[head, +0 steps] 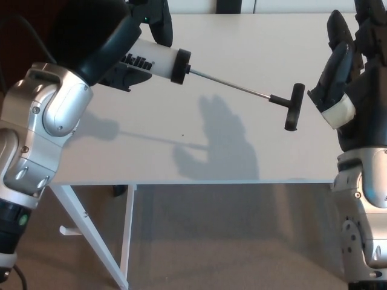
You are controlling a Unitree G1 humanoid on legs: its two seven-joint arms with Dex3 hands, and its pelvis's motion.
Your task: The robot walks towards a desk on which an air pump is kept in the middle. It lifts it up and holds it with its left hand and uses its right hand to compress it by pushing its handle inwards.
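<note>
My left hand (136,42) is clamped around the white barrel of the air pump (154,60), holding it in the air above the far left part of the desk (242,42), nearer the far edge than the near one. The pump's long axis runs from that grip down and toward the desk's right edge: barrel, black end cap, thin rod (230,84), then the black T-handle (293,107) standing crosswise at the rod's tip. My right hand (357,90) is just beside that handle on its right, not touching it, fingers apart and holding nothing. To compress, I judge I must push leftward along the rod. My left fingers are partly hidden behind the back of my own hand, and my right fingertips are cut off at the picture's top.
</note>
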